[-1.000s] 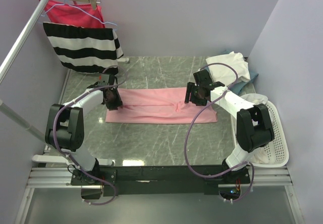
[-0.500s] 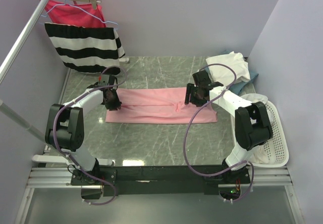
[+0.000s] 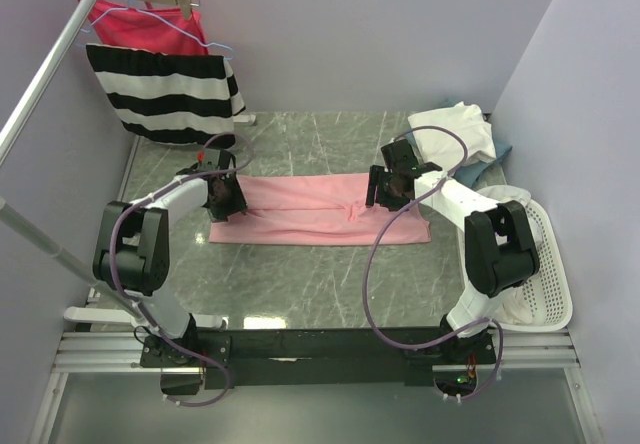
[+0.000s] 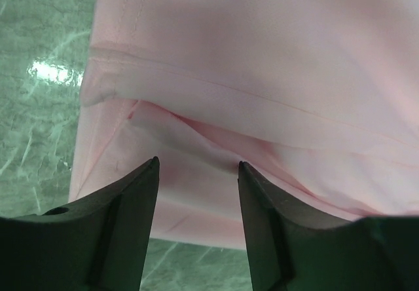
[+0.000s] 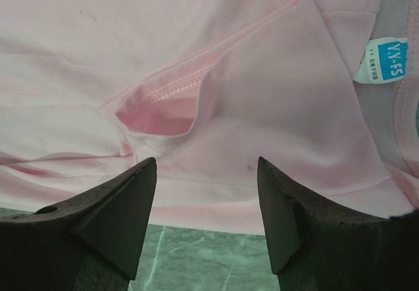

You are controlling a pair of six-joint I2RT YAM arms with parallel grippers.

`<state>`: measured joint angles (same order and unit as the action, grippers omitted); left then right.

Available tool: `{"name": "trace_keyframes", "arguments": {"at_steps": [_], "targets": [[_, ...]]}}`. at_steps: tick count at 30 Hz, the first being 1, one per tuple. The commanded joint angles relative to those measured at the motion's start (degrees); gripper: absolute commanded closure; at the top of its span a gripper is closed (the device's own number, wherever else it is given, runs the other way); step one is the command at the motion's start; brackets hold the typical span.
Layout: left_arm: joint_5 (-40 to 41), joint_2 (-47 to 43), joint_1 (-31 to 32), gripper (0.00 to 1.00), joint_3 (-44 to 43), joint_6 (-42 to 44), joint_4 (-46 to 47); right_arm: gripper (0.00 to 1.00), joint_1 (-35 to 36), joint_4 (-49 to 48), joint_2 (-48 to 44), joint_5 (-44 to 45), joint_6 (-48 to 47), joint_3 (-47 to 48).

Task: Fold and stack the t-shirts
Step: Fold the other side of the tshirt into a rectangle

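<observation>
A light pink t-shirt lies folded into a long strip across the middle of the green marble table. My left gripper hangs over its left end, open, with only cloth showing between its tips in the left wrist view. My right gripper hangs over the right part, open, above a folded sleeve and the collar label in the right wrist view. Neither holds the cloth. Cream-white tees lie piled at the back right, with a blue one under them.
A black-and-white striped garment and a magenta-red one hang on a rack at the back left. A white basket with cloth in it stands at the right edge. A metal pole crosses the left side.
The left gripper has opened wider over the shirt's left end. The right gripper has barely moved. The shirt lies as before.
</observation>
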<state>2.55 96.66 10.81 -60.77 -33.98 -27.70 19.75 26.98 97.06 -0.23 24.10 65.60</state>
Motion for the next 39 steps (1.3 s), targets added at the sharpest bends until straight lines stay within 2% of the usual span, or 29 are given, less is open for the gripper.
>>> {"name": "trace_keyframes", "arguments": {"at_steps": [1,4,6,9,10,11,15,19,22,23,28,31,32,39], "targets": [[3.16,2.12,0.79,0.44,-1.89,-1.18,1.34,0.30,0.20,-1.14,0.94,0.49,-1.33,0.84],[4.30,2.92,1.14,0.44,-2.07,-1.62,1.51,0.30,0.03,-1.14,1.12,0.41,-1.77,0.84],[5.01,3.27,1.49,0.50,-2.24,-1.97,1.51,0.30,-0.24,-1.05,1.12,0.41,-1.95,1.02],[5.71,2.22,1.76,0.51,-1.89,-2.76,2.39,0.30,-0.32,-0.88,1.21,0.41,-2.47,1.19],[5.80,1.69,1.76,0.49,-1.81,-3.11,2.65,0.30,-0.24,-0.97,1.29,0.41,-2.82,1.19],[5.63,0.38,1.85,0.42,-1.63,-3.29,3.18,0.30,-0.32,-0.97,1.21,0.41,-2.83,1.19],[7.29,-1.30,1.85,0.30,-1.71,-3.73,3.45,0.30,-0.50,-1.32,1.56,-1.00,-2.83,1.11],[7.39,0.63,1.94,0.31,-2.42,-3.46,3.62,0.30,-0.50,-1.41,2.35,-1.79,-2.91,1.02],[6.95,2.30,2.02,0.43,-2.51,-3.46,4.59,0.30,-0.50,-1.14,2.52,-1.88,-3.00,1.11],[6.95,3.00,2.11,0.52,-2.42,-3.46,4.59,0.30,-0.50,-1.32,2.61,-1.79,-3.09,1.19],[7.82,3.62,2.55,0.71,-1.89,-3.46,4.33,0.30,-0.59,-1.06,2.52,-1.62,-3.27,1.19],[8.35,2.92,2.55,0.87,-1.72,-3.46,3.97,0.30,-0.59,-1.14,2.53,-1.79,-3.27,1.19],[9.05,2.31,2.55,0.97,-1.54,-3.46,3.63,0.30,-0.59,-1.23,2.44,-1.79,-3.27,1.11],[11.86,-2.44,2.55,0.99,-0.14,-3.99,0.55,0.30,-0.76,-1.15,2.79,0.14,-3.18,0.75]]}}
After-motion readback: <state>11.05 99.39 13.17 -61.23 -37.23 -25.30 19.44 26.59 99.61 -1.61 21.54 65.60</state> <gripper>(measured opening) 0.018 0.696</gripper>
